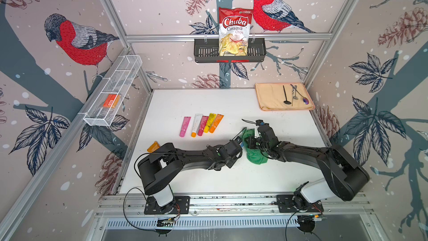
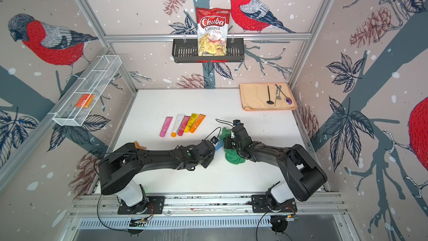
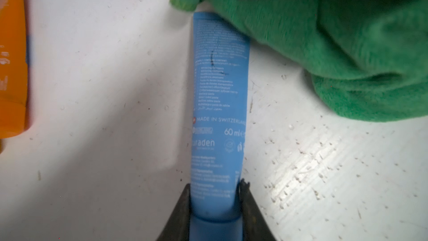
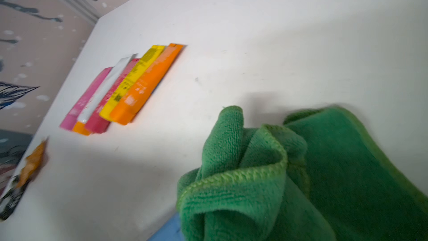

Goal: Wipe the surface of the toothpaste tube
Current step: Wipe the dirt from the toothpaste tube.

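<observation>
The left tool [image 3: 214,187] is clamped on the cap end of the blue tube [image 3: 220,89], which juts out low over the worktop [image 1: 231,103] at mid-front. The right tool [image 1: 250,143] is pinched shut in a bunched green cloth [image 3: 324,42] that overlaps the tube's far end. The tube looks light, soft-walled and slick. Held by its stiffer shoulder, it will likely flex under pressure, so strokes should be gentle. A row of tubes [image 1: 201,125] lies well apart, farther back, with bare worktop all round.
</observation>
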Robot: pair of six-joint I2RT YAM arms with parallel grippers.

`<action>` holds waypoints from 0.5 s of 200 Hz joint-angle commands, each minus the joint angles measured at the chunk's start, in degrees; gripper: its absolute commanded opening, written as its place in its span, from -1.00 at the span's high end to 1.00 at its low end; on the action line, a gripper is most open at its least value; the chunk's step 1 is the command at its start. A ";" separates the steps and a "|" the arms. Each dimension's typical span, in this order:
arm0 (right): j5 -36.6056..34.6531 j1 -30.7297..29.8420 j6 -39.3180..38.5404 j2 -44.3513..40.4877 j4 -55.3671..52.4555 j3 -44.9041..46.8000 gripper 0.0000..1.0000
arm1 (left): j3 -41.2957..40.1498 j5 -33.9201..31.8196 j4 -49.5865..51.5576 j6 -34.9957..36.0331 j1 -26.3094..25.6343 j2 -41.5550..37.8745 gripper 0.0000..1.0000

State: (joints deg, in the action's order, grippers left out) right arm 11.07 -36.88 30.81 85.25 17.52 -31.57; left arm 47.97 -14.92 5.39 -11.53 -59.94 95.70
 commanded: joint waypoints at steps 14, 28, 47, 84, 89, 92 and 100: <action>15.28 -0.63 4.74 2.88 9.69 1.57 0.95 | 0.01 1.27 -2.15 1.51 0.02 0.09 0.65; 19.02 -0.88 6.83 4.86 14.20 2.19 0.95 | 0.19 1.30 -2.12 1.48 0.02 0.24 0.65; 22.74 -1.17 8.88 7.17 18.50 2.48 0.95 | 0.07 1.37 -2.18 1.52 0.01 0.15 0.66; 9.08 -1.34 3.24 8.89 4.74 -0.61 0.96 | 0.09 1.39 -2.17 1.55 0.01 0.23 0.66; 5.32 -1.35 2.25 8.98 1.95 -1.20 0.96 | 0.11 1.47 -2.20 1.58 0.09 0.12 0.66; 3.15 -1.35 1.76 9.09 0.41 -1.46 0.96 | 0.07 1.41 -2.17 1.67 0.08 0.18 0.66; -1.97 -1.20 0.79 9.36 -3.02 -2.18 0.96 | 0.11 1.54 -2.18 1.55 0.04 0.24 0.66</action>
State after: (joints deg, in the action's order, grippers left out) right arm 24.16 -37.93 36.03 93.73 28.14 -31.94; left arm 47.94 -14.63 6.92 -10.74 -59.83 95.94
